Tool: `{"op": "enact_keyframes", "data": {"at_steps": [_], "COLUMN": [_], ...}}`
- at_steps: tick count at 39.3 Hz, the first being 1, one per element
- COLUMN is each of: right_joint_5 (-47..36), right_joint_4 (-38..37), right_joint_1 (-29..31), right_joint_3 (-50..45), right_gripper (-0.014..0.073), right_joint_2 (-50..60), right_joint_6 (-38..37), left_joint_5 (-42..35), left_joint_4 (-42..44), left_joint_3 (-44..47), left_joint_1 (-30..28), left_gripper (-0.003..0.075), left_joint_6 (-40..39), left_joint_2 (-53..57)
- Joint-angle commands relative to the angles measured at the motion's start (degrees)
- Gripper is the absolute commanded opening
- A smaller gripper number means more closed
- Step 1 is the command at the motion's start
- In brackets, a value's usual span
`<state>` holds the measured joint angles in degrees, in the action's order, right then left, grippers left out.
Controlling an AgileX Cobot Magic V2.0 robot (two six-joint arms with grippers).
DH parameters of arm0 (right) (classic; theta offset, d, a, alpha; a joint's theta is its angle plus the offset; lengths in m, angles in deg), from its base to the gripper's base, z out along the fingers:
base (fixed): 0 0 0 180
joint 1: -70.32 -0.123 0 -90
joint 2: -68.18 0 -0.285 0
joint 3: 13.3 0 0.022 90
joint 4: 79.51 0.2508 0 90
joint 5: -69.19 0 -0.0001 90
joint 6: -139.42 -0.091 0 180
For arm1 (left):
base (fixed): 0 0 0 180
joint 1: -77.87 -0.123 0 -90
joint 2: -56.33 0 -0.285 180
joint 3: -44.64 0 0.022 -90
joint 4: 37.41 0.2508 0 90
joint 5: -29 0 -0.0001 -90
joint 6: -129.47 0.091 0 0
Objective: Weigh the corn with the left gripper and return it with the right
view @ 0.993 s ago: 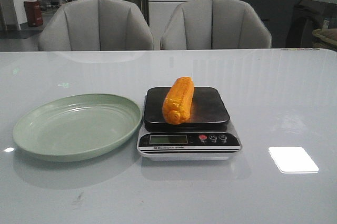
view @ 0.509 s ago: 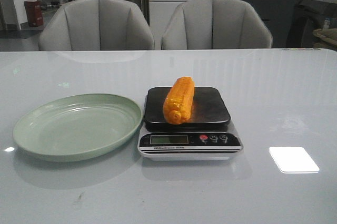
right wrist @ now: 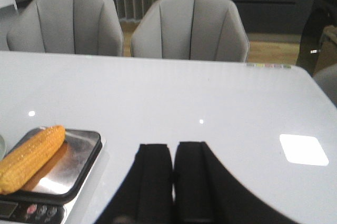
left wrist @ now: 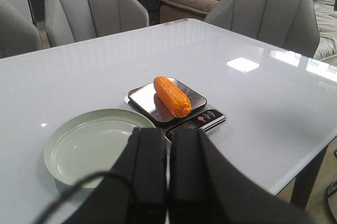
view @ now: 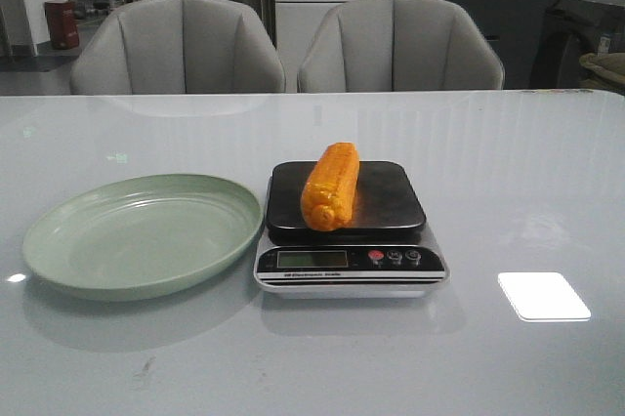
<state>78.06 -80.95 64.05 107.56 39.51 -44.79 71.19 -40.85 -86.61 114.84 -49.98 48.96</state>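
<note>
The orange-yellow corn point(view: 330, 186) lies lengthwise on the black platform of the kitchen scale point(view: 391, 203) at the table's middle. It also shows in the left wrist view as the corn point(left wrist: 171, 95) on the scale point(left wrist: 197, 98), and in the right wrist view as the corn point(right wrist: 30, 156) on the scale point(right wrist: 73, 167). My left gripper point(left wrist: 168, 137) is shut and empty, held back from the plate and scale. Well to the right of the scale, my right gripper point(right wrist: 173, 150) is shut and holds nothing. Neither gripper appears in the front view.
A pale green plate point(view: 59, 230) sits left of the scale, with nothing on it; in the left wrist view the plate point(left wrist: 68, 145) lies just past my fingers. Two grey chairs point(view: 176, 45) stand behind the far table edge. A bright light patch point(view: 543, 296) reflects at the right.
</note>
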Motion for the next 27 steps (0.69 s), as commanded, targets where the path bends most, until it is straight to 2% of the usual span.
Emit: {"op": "enact_keyframes", "data": {"at_steps": [1,12,15,23,26,27], "right_joint_5": [0.44,2.82,3.03,3.87,6.06,7.17], "right_joint_4": [0.13,0.13,0.32,0.59,0.59,0.59], "right_joint_1": [0.33,0.27,-0.36,-6.75,-9.95,-11.18], "right_joint_3": [2.13,2.13,2.13,3.22,4.93,5.93], "right_gripper": [0.0167,0.0183,0.0251,0.0554,0.0614,0.0608], "right_joint_2": [-0.9,-1.59,-2.78,-8.19,-11.23,-12.55], "right_joint_6": [0.08,0.08,0.08,0.08,0.08,0.08], "left_joint_5": [-5.19,-5.19,-5.19,-5.19,-5.19,-5.19], "left_joint_4": [-0.27,-0.27,-0.27,-0.27,-0.27,-0.27], "left_joint_3": [-1.28,-1.28,-1.28,-1.28,-1.28,-1.28], "left_joint_1": [0.28,0.28,0.28,0.28,0.28,0.28], "left_gripper": [0.0114,0.0114,0.0114,0.0113,0.0114,0.0114], "left_joint_6": [0.01,0.01,0.01,0.01,0.01,0.01], "left_joint_2": [-0.12,-0.12,-0.12,-0.12,-0.12,-0.12]}}
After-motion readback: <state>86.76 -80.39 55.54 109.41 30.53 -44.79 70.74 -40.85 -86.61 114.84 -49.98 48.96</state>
